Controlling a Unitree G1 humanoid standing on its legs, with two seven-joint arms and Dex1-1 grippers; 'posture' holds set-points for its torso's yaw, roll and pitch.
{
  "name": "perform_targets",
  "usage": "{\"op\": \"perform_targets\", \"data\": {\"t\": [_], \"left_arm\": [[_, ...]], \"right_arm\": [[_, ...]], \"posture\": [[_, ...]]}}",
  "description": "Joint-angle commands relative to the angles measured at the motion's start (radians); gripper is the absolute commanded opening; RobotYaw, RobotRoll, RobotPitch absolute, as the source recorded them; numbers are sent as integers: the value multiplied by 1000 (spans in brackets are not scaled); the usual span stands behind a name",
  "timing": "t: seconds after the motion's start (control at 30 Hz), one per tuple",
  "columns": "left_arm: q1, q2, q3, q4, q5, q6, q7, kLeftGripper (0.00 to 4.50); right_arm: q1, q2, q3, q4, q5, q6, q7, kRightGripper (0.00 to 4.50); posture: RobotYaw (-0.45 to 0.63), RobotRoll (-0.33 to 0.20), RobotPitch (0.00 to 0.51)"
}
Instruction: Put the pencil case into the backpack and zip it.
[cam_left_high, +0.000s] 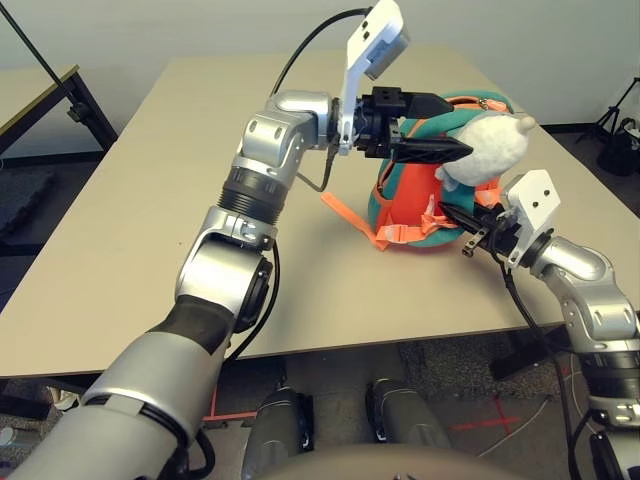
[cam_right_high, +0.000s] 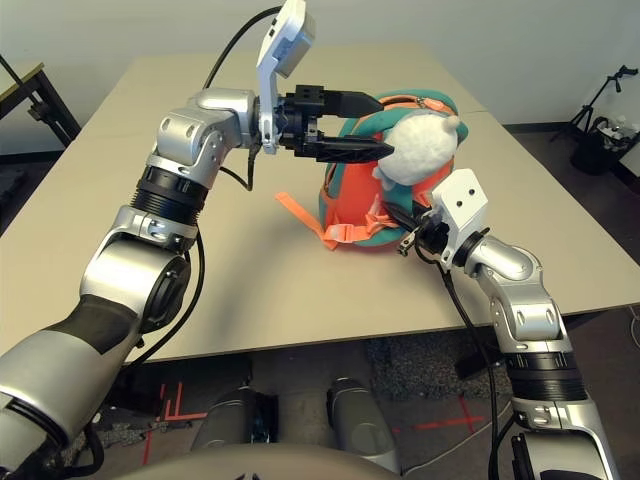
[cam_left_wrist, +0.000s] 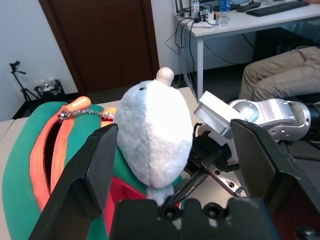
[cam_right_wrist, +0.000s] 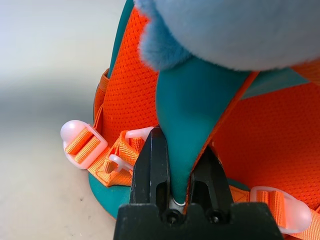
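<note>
The backpack (cam_left_high: 430, 205) stands upright near the table's (cam_left_high: 150, 180) far right corner. The right gripper (cam_right_wrist: 180, 170) clamps its teal strip. The left gripper (cam_left_high: 440, 128) hangs spread above, empty. The pencil case is unseen. Next: pinch the white-and-blue plush, draw steadily while holding firm.

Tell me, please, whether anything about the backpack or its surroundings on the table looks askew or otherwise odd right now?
Mostly tidy. The backpack stands upright with its orange zipper still gaping. One orange strap trails loose across the table. The right gripper pinches a teal flap low on the bag; the left gripper hangs open by the plush head.
</note>
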Motion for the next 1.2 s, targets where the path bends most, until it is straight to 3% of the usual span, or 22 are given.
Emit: {"op": "perform_targets", "data": {"t": [0.03, 0.33, 0.37, 0.43, 0.67, 0.8, 1.2], "left_arm": [[-34, -27, -13, 86, 23, -57, 24, 4500], [-72, -94, -38, 274, 78, -202, 48, 4500], [-77, -98, -37, 291, 82, -213, 52, 4331], [-88, -108, -26, 323, 84, -232, 70, 3888], [-105, -120, -17, 344, 81, -248, 61, 1151], [-114, -109, -12, 328, 75, -240, 47, 16], [-182, 21, 105, 216, -20, -114, 21, 0]], "right_arm": [[9, -5, 18, 6, -12, 1, 8, 90], [8, -1, 15, 3, -11, 3, 4, 90], [8, -1, 14, 3, -11, 3, 3, 90], [8, -2, 11, 2, -11, 3, 2, 90], [12, -2, 9, 0, -11, 4, -1, 90], [12, -1, 11, 2, -12, 4, -1, 90], [15, 9, 15, 1, -12, 2, -11, 90]], "posture": [[-305, 0, 0], [-312, 0, 0], [-313, 0, 0], [-315, 0, 0], [-310, 0, 0], [-306, 0, 0], [-293, 0, 0]]}}
